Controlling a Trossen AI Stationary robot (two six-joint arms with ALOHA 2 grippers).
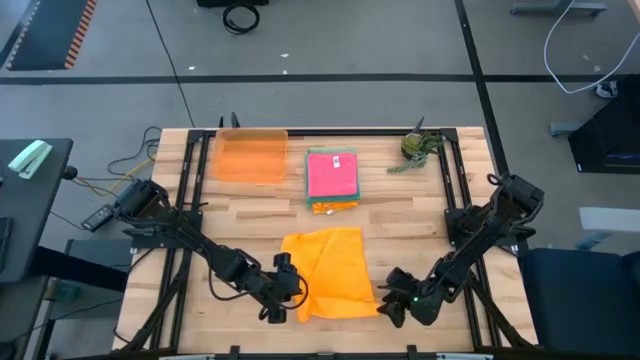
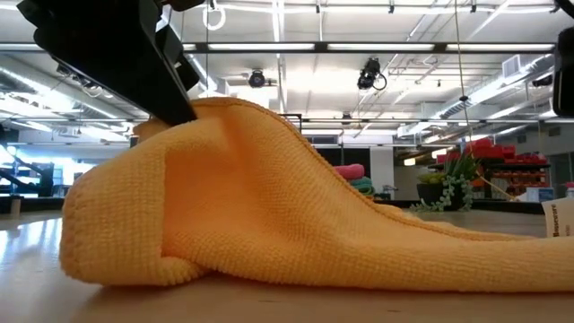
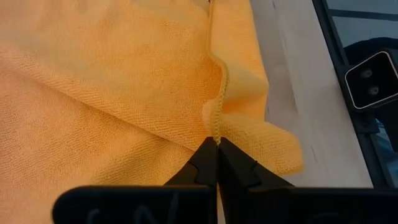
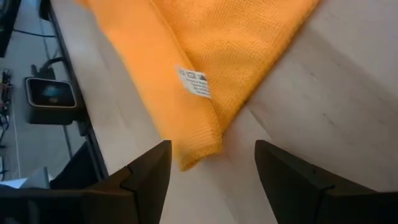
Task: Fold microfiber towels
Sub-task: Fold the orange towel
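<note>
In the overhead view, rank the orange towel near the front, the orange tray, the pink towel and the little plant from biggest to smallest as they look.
1. Orange towel, largest.
2. Orange tray.
3. Pink towel, on top of the stack, somewhat smaller than the tray.
4. Plant, smallest.

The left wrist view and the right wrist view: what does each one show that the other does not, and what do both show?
Only the left wrist view shows the left gripper shut on the stitched edge of the orange towel, with that edge lifted into a small fold.

Only the right wrist view shows the right gripper open, holding nothing, with a corner of the towel lying between its fingers, and the small white tag on the towel.

Both show the same orange towel lying on the wooden table.
</note>
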